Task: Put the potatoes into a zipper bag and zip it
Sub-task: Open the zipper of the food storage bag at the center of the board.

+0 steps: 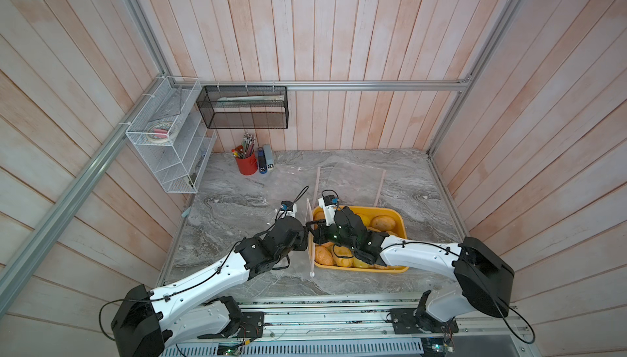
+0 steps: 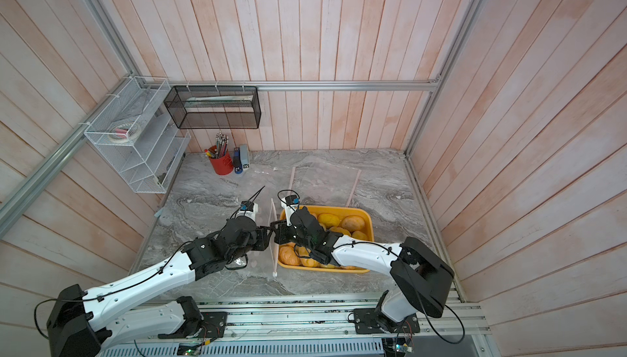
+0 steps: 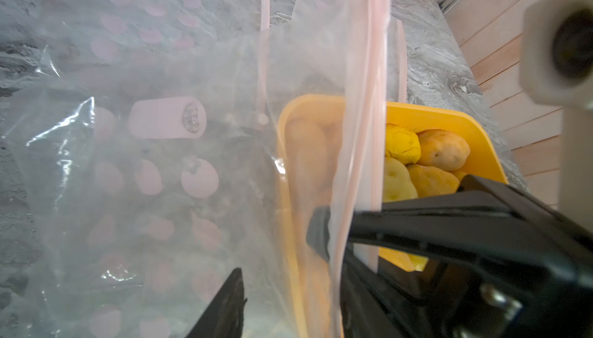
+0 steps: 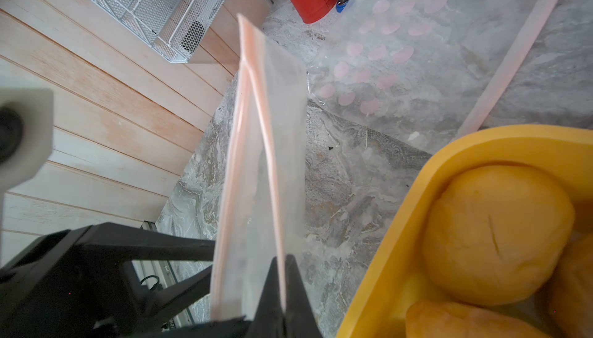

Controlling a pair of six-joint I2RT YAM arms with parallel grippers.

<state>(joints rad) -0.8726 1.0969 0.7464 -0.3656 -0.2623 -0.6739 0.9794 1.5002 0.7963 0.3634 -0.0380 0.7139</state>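
Observation:
Several tan-orange and yellow potatoes fill a yellow tray. Just left of the tray a clear zipper bag with a pink zip strip stands on edge. My right gripper is shut on one lip of its mouth. Facing it from the left, my left gripper is open, with bag film passing between its spread fingers.
Another clear bag with pink dots lies flat behind the tray. A red pen cup and a stapler stand at the back left. A white wire rack and a black mesh basket hang on the walls.

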